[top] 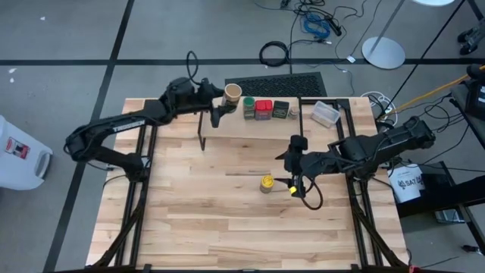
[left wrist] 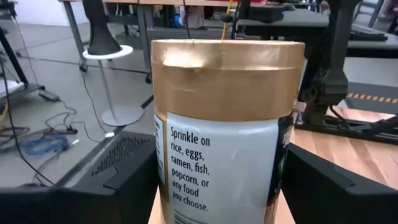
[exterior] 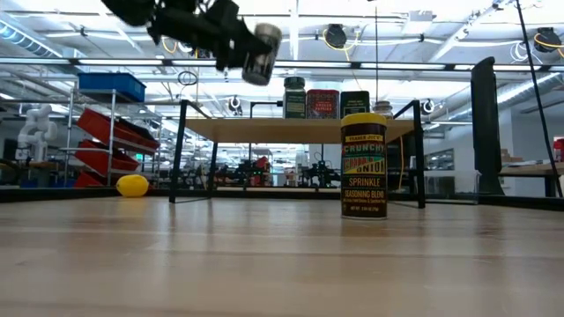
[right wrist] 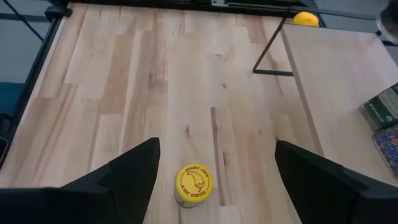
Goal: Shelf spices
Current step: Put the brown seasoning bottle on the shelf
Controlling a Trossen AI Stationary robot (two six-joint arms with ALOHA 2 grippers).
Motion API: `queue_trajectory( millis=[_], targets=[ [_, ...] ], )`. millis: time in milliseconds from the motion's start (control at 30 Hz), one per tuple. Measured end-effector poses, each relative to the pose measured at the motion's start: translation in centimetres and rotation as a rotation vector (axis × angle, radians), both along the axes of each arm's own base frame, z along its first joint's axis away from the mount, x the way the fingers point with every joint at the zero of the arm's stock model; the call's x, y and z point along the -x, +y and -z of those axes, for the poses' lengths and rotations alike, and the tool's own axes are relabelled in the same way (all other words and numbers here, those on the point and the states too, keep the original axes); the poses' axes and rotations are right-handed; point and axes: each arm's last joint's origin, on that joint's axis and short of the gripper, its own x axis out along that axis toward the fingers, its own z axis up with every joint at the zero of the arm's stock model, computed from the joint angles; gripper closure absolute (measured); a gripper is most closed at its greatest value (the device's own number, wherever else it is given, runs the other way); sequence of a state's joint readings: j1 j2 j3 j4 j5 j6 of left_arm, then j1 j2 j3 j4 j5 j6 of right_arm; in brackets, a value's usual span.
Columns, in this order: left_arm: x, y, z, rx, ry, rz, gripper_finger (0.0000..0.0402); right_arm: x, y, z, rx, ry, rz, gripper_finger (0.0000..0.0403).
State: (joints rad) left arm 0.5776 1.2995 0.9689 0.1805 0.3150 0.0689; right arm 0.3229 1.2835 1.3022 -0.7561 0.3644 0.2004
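Left wrist view: left end effector [left wrist: 217, 186] clamps cylindrical gold-lidded jar [left wrist: 227, 118].

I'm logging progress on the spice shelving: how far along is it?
Done: the green-lidded jar, red tin and dark box stand on the shelf. In hand: the left hand holds the tan-topped jar above the shelf's end. Left: the yellow-lidded jar on the table, the open right hand beside it.
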Motion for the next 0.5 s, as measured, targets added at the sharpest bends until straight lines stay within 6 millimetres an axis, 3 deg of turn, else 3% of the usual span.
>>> queue_trajectory(
  millis=[200,500],
  targets=[
    [-0.3,1.2,3.2,0.006,-0.029,-0.015,0.0116,0.0,0.0,0.1,0.001,0.005,-0.004,0.0096],
    [0.3,2.0,6.1,0.054,-0.051,0.024,0.0116,0.0,0.0,0.1,0.002,0.006,-0.004,0.0096]
  ],
)
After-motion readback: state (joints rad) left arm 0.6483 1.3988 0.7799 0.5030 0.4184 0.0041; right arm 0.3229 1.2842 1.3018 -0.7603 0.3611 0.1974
